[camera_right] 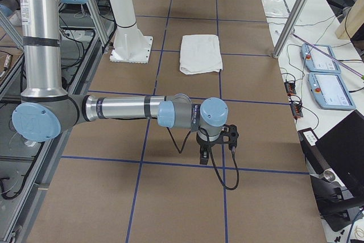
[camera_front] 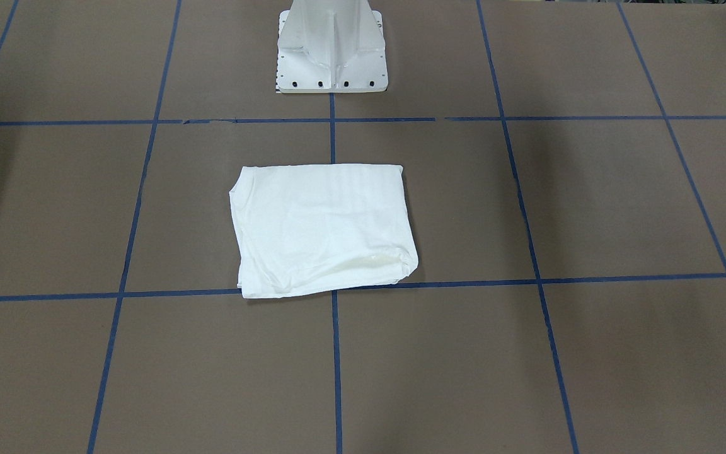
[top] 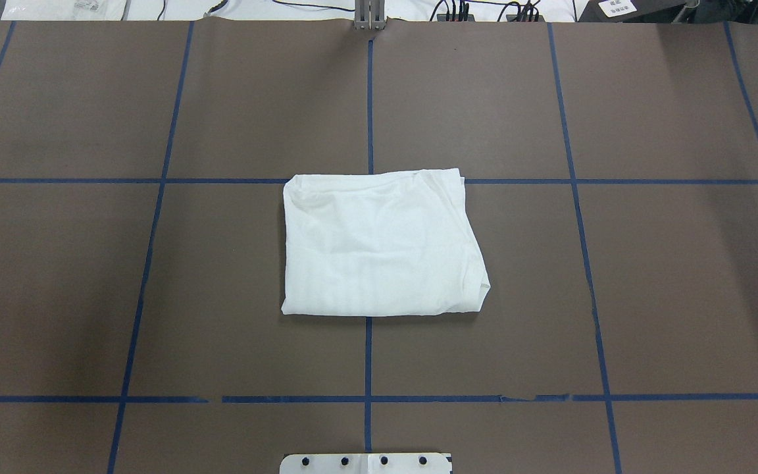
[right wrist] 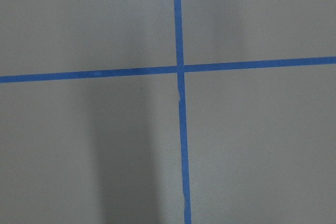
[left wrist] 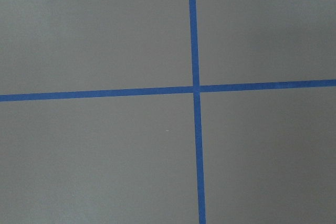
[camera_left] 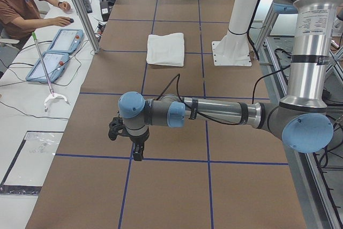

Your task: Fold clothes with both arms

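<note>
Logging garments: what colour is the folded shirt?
Plain white shirt, no print showing; clearest in the overhead view.

No readable text. Label (camera_left: 314, 22) on left arm (camera_left: 214, 112) and white sticker (top: 617, 8) beyond worktop (top: 254, 99): print too small.

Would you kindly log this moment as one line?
shirt: folded, lying flat | left gripper: away from shirt, state unclear | right gripper: away from shirt, state unclear

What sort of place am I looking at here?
Probably a robotics research lab: two grey-silver tubular robot arms, a brown table gridded with blue tape, and a person beside blue-framed control tablets.
</note>
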`<state>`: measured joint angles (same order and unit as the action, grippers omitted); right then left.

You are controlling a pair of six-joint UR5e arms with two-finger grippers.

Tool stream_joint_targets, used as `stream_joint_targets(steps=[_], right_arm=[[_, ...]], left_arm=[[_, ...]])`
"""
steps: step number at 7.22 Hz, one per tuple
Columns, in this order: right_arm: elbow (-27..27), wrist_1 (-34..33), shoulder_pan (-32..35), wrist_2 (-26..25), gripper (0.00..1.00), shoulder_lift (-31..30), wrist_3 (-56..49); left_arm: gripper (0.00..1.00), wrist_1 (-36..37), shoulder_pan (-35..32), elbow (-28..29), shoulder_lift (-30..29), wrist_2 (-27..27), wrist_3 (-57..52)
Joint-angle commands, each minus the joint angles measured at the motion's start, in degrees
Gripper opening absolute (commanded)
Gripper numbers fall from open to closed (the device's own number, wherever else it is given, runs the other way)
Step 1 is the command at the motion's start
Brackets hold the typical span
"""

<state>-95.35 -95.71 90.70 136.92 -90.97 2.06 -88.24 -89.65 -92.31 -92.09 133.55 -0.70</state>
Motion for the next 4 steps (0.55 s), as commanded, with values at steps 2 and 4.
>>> stream_joint_targets(steps=[2,4], right_arm=[[0.1,0.0,0.0,-0.1,1.0,-0.1,0.0],[0.0,0.0,0.0,0.0,1.0,-0.3,0.0]], left_arm=[[1.0,-0.2,0.0,0.0,0.0,0.0,-0.1],[1.0,-0.7,0.0,0.1,0.1,0.0,-0.1]])
